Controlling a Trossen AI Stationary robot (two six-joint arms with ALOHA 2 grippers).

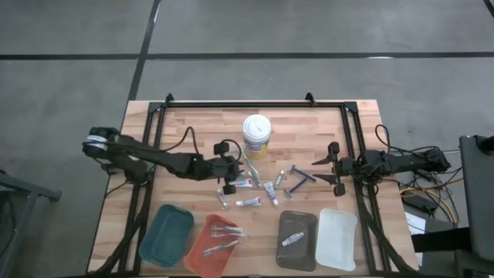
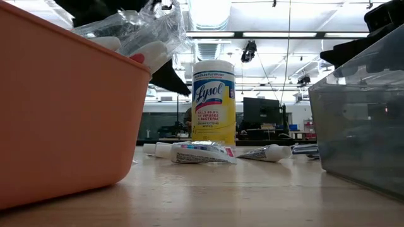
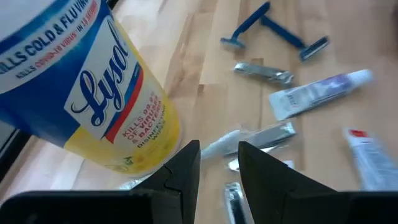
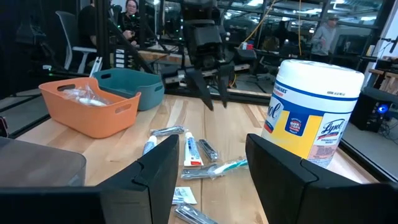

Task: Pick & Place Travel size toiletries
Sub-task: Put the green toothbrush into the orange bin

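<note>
The toiletries (image 1: 258, 188) are mostly scattered loose on the table just in front of the wipes tub (image 1: 256, 136), with two blue razors (image 1: 299, 177) off to its right. The left gripper (image 1: 229, 176) hovers over that pile right beside the tub, fingers apart, holding nothing. The right gripper (image 1: 334, 163) waits past the razors, open and empty too.

Seen from above, the wipes tub (image 1: 256, 137) stands at twelve o'clock, just beside the left gripper (image 1: 229, 168), blocking passage on that side. Scattered toiletries (image 1: 258, 188) crowd the table centre, leaving only narrow gaps between them. Four trays (image 1: 166, 234) line the six o'clock edge. Bare wood lies open at ten o'clock and between the tub and the right gripper (image 1: 333, 164) at three o'clock.
</note>
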